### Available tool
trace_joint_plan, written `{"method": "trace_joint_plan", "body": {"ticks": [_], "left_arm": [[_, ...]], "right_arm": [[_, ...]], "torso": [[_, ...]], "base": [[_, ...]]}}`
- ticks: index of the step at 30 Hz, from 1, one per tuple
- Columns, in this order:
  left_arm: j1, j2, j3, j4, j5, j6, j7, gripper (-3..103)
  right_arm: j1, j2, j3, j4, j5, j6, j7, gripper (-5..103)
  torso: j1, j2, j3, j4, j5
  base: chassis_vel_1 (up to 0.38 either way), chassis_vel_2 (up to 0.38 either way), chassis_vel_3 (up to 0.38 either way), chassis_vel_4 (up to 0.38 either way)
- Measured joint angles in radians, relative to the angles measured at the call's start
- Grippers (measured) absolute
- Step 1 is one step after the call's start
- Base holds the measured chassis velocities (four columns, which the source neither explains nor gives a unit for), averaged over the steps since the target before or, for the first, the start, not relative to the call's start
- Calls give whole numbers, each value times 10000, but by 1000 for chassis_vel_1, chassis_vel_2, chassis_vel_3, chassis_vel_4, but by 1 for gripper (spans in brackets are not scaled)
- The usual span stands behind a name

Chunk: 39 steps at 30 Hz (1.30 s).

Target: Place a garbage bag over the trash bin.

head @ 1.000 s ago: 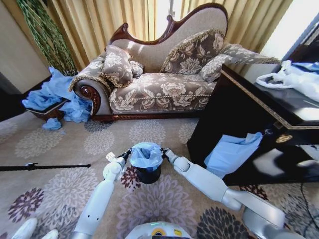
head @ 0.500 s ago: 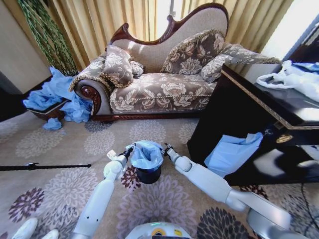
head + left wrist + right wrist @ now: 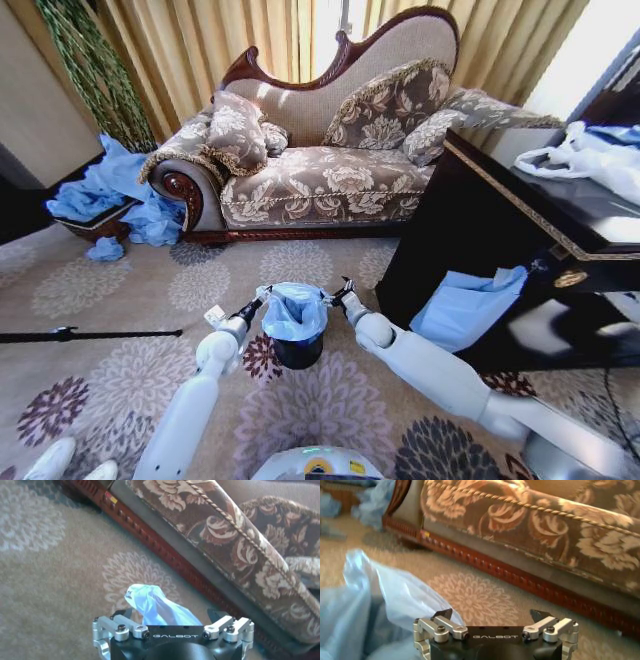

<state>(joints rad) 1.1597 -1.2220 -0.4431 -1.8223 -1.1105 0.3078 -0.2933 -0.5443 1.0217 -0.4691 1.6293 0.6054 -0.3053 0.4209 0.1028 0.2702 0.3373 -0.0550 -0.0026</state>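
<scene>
Left gripper (image 3: 262, 296) releases the garbage bag (image 3: 295, 310); right gripper (image 3: 337, 294) jaws open, empty. Best to tug the hem evenly down around the trash bin (image 3: 298, 352) on the carpet.

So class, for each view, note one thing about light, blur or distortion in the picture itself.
Head view: bright window light washes out the top right, and the sofa bows with wide-angle bending. Left wrist view: the garbage bag is soft-edged while the left gripper mount reads crisply. Right wrist view: the bag at close range is blurred.
</scene>
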Motion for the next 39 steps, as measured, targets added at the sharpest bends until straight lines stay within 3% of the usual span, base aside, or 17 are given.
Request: {"method": "trace_joint_plan", "body": {"ticks": [2, 4, 5, 7, 8, 10, 15, 22, 26, 35, 38, 39], "left_arm": [[386, 117, -46, -498, 947, 120, 235, 100], [834, 433, -46, -863, 2610, 91, 1268, 100], [834, 433, -46, -863, 2610, 91, 1268, 100], [1176, 961, 4, -1170, 4035, 95, 2172, 100], [1176, 961, 4, -1170, 4035, 95, 2172, 100], [1300, 1581, 136, -1303, 4757, 218, 2431, 100], [1172, 2080, 333, -1004, 5126, 426, 2405, 100], [-13, 2210, 1049, 618, 4914, 865, 2514, 100], [-491, 2373, 1472, 810, 4487, 1185, 2574, 100], [-797, 2248, 1886, 1083, 4392, 1241, 2363, 103], [-890, 2097, 2003, 1210, 4415, 1235, 2274, 89], [-890, 2097, 2003, 1210, 4415, 1235, 2274, 89]], "right_arm": [[-548, 9, 603, 755, 714, -4, 433, 100], [-1405, 191, 1454, 1540, 1490, 66, 789, 100], [-1405, 191, 1454, 1540, 1490, 66, 789, 100], [-2593, 508, 2493, 2082, 1736, 324, 742, 100], [-2593, 508, 2493, 2082, 1736, 324, 742, 100], [-3785, 838, 3597, 2228, 1291, 657, 156, 100], [-4791, 1335, 4839, 2132, 419, 1073, -829, 100], [-5693, 2308, 6403, 1715, -622, 1687, -2212, 100], [-5887, 2577, 6630, 1592, -860, 1818, -2424, 100], [-5931, 2574, 6578, 1718, -889, 1812, -2484, 100], [-5887, 2475, 6539, 1776, -889, 1760, -2459, 100], [-5887, 2475, 6539, 1776, -889, 1760, -2459, 100]], "torso": [[-1, 0, -1, 1, 0], [-1, 0, -1, 2, -1], [-1, 0, -1, 2, -1], [-2, 0, -3, 2, 0], [-2, 0, -3, 2, 0], [-2, 0, -2, -3, 1], [-2, 0, -2, -1, 1], [0, 0, 0, 0, -3], [1, 0, 1, -2, -1], [0, 0, 0, 1, -1], [0, 0, 0, 0, -1], [0, 0, 0, 0, -1]], "base": [[0, 0, 0, 0], [0, 0, 0, 0], [0, 0, 0, 0], [0, 0, 0, 0], [0, 0, 0, 0], [0, 0, 0, 0], [0, 0, 0, 0], [0, 0, 0, 0], [0, 0, 0, 0], [0, 0, 0, 0], [0, 0, 0, 0], [0, 0, 0, 0]]}}
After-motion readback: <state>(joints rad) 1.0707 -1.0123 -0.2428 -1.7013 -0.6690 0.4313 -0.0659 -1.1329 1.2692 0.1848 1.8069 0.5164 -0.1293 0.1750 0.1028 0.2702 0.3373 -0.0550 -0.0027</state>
